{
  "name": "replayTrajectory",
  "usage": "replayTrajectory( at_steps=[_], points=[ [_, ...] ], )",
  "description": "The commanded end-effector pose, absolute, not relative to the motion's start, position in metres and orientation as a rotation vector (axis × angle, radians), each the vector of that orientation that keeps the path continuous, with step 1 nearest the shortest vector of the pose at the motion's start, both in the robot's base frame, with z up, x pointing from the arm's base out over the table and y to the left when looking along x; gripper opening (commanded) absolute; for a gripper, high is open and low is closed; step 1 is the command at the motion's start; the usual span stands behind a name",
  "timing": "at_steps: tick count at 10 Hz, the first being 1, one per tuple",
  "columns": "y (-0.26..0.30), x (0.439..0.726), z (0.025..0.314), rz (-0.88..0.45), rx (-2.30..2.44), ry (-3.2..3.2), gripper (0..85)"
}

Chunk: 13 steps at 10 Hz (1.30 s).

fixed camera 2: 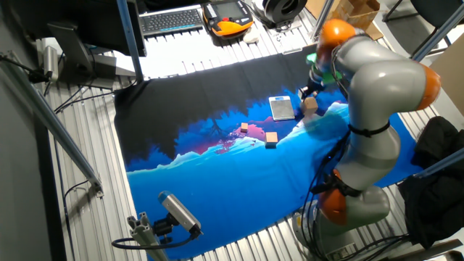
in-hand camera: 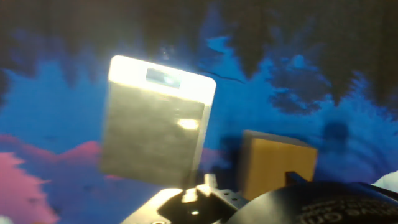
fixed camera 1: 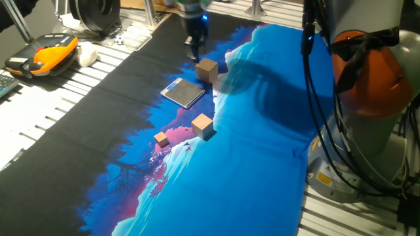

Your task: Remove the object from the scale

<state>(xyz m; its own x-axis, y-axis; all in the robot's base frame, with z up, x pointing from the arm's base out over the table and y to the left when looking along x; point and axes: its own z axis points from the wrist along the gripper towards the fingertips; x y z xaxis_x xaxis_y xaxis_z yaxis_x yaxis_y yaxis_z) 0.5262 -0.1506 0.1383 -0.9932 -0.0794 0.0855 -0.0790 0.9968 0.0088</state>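
The scale (fixed camera 1: 182, 92) lies flat on the cloth with nothing on its shiny top; it also shows as the scale (fixed camera 2: 282, 107) and the scale (in-hand camera: 155, 124). The object (fixed camera 1: 207, 69), a light-tan wooden cube, stands on the cloth just beyond the scale's far corner, off the plate. It appears again as the object (fixed camera 2: 310, 106) and the object (in-hand camera: 277, 165). My gripper (fixed camera 1: 195, 51) hangs just behind and above the cube, apart from it and holding nothing. It is dark and blurred, and parts of its fingers show at the bottom of the hand view.
A second wooden cube (fixed camera 1: 202, 124) and a small orange-tan cube (fixed camera 1: 161, 138) sit on the cloth nearer the front. An orange-and-black pendant (fixed camera 1: 42, 54) lies at the far left. The arm's base (fixed camera 1: 371, 72) and cables stand at the right.
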Motion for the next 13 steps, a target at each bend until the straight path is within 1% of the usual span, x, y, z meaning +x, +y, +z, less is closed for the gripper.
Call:
replayTrajectory(
  at_steps=[1,4,8,10,13],
  points=[
    [-0.144,0.528,0.159,-0.010,0.131,-3.045,0.0],
    [-0.113,0.522,0.181,-0.030,0.099,-3.080,0.0],
    [-0.080,0.515,0.191,-0.030,0.070,-3.118,0.0],
    [-0.066,0.509,0.190,-0.009,0.041,-3.116,0.0],
    [-0.053,0.508,0.185,-0.021,0.013,-3.120,0.0]
  ],
)
